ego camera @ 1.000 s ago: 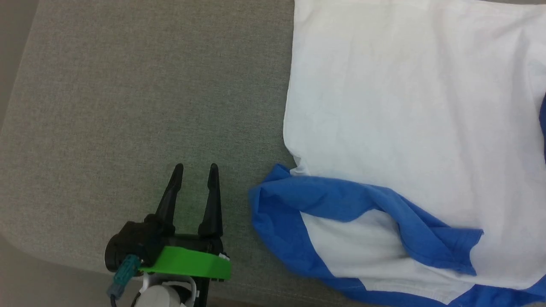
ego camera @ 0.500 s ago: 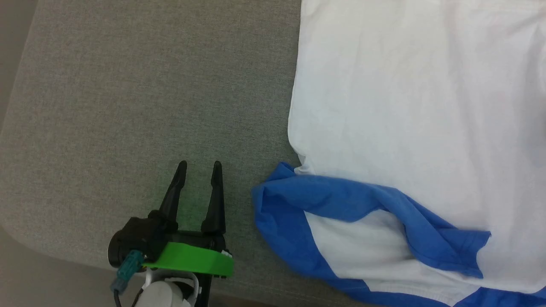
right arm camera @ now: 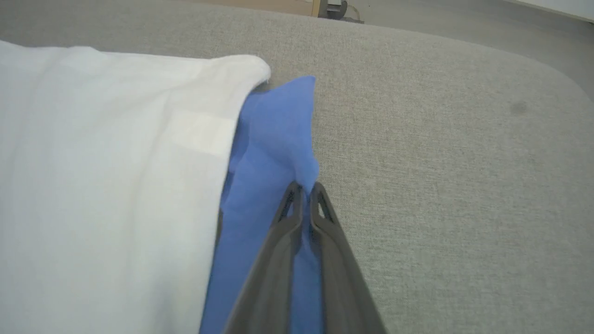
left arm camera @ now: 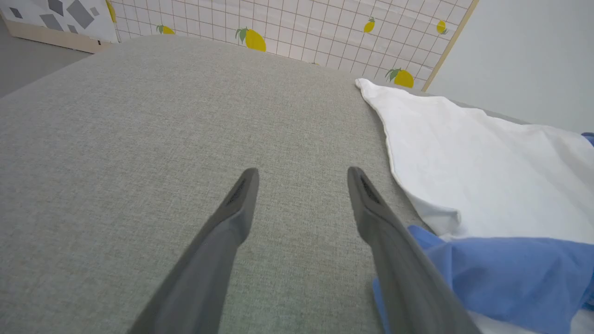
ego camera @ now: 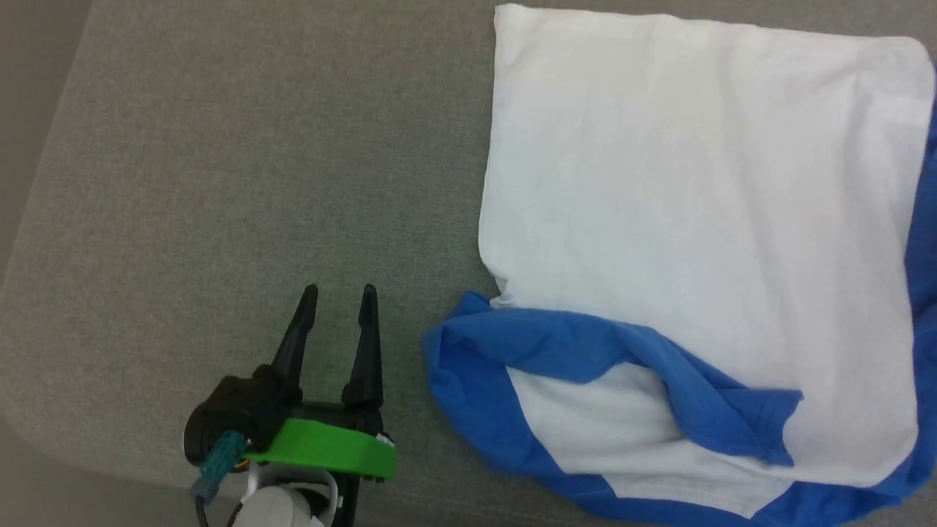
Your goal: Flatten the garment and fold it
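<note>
The garment lies on the grey padded surface at the right of the head view, white body spread out, a rumpled blue sleeve bunched along its near edge. My left gripper stands open over bare surface, a little to the left of that blue bunch; the left wrist view has the same open gripper with the garment to its right. My right gripper is shut on a blue sleeve edge of the garment, beside the white cloth.
Past the far edge of the padded surface is a white gridded wall with lemon prints. In the right wrist view, the surface's rounded corner lies at the far right, with grey floor beyond.
The head view has shifted, so more of the garment's far and right edges show. The left gripper stays open in the same spot.
</note>
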Robot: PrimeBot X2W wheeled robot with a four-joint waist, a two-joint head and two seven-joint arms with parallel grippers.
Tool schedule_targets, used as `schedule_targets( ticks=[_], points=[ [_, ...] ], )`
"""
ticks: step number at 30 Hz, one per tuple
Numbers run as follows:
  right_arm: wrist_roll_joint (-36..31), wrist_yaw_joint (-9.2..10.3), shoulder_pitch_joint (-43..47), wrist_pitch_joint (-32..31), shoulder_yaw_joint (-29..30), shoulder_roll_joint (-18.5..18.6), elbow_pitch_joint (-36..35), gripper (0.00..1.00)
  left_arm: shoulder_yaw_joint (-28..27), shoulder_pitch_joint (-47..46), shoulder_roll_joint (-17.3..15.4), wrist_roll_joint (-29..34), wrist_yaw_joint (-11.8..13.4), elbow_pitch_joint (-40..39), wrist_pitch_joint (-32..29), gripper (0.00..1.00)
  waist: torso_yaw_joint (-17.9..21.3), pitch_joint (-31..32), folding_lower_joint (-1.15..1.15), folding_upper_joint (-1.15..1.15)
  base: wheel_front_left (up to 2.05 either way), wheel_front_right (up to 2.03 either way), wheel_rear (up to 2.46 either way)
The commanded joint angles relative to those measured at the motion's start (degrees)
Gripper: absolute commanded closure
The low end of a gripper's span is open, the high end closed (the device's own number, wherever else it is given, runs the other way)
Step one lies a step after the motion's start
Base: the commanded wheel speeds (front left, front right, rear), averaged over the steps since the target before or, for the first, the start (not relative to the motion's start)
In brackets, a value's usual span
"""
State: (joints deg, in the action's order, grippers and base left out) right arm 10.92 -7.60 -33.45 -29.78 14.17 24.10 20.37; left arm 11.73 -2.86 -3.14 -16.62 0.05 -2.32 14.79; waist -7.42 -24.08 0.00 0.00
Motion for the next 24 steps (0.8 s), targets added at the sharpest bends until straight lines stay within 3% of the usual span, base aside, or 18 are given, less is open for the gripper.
schedule_targets(
  ticks=[1,8,24],
  points=[
    [-0.05,0.11,1.51,0.90,1.15,-0.21,0.23,1.00,-0.23,0.58,0.24,0.32,-0.13,0.23,0.21,0.00,1.24,4.07,0.00,0.00,0.00,0.00,0.00],
    [1.13,0.11,8.63,3.88,7.59,-1.82,-1.55,1.00,-0.94,3.06,0.11,0.26,0.08,0.78,0.21,0.00,2.30,9.59,0.00,0.00,0.00,0.00,0.00],
    [2.09,0.11,27.76,9.24,24.42,-10.98,-13.59,1.00,-2.17,10.30,-0.74,-0.86,1.77,-0.03,-0.07,0.00,4.53,19.54,0.00,0.00,0.00,0.00,0.00]
  ],
)
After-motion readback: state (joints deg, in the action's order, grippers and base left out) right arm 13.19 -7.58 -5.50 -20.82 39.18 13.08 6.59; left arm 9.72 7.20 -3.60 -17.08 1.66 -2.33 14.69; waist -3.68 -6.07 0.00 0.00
